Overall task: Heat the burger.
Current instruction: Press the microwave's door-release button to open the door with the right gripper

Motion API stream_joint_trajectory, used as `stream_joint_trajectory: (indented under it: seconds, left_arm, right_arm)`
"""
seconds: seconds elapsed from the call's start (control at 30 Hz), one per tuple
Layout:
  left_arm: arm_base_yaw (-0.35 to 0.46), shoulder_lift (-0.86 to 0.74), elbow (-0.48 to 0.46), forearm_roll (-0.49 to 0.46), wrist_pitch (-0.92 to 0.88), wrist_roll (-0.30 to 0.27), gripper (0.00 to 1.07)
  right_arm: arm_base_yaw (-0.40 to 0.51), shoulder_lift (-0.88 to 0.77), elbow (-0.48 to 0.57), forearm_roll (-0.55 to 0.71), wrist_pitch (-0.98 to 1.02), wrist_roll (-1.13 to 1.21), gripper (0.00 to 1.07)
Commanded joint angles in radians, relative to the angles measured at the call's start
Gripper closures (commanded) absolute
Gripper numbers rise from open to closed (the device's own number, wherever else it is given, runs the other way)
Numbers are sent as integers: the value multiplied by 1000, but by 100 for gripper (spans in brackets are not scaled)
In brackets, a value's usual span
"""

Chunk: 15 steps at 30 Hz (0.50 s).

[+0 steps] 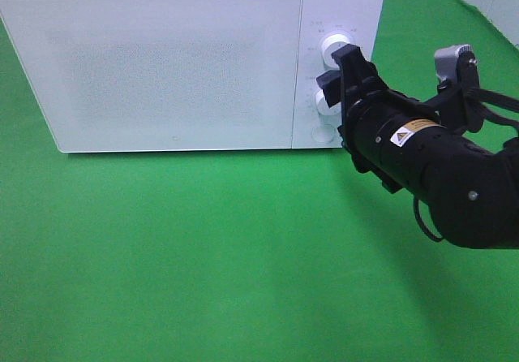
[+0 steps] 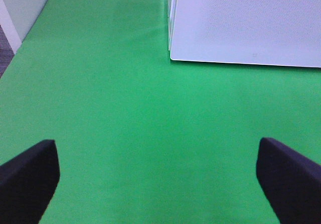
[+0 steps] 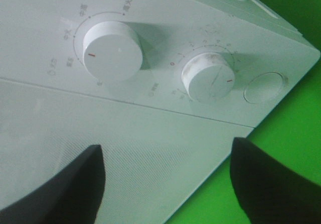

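Note:
The burger is out of view; the white microwave (image 1: 178, 62) stands at the back with its door closed. My right gripper (image 1: 345, 82) hovers just in front of the control panel, open, with nothing between its fingers. The right wrist view shows the right gripper (image 3: 165, 184) apart from the upper knob (image 3: 111, 50) and the lower knob (image 3: 208, 77). My left gripper (image 2: 160, 184) is open over bare green cloth, short of the microwave's (image 2: 246, 18) front left corner. The left arm does not show in the exterior high view.
A round button (image 3: 264, 87) sits below the lower knob on the panel. Green cloth (image 1: 203, 256) covers the table in front of the microwave. A pale wall edge (image 2: 15, 13) runs along the table's left side.

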Motion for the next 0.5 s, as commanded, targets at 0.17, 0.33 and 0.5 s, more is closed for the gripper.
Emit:
stream_joint_trajectory:
  seconds: [0.17, 0.33, 0.5]
  left_arm:
    - [-5, -7, 3, -8, -6, 0, 7]
    - [-5, -7, 3, -8, -6, 0, 7]
    - [-5, -7, 3, -8, -6, 0, 7]
  right_arm:
    - [-6, -143, 54, -24, 164, -276, 39]
    - [-6, -254, 57, -82, 361, -557, 39]
    - [-8, -320, 57, -200, 615, -757, 39]
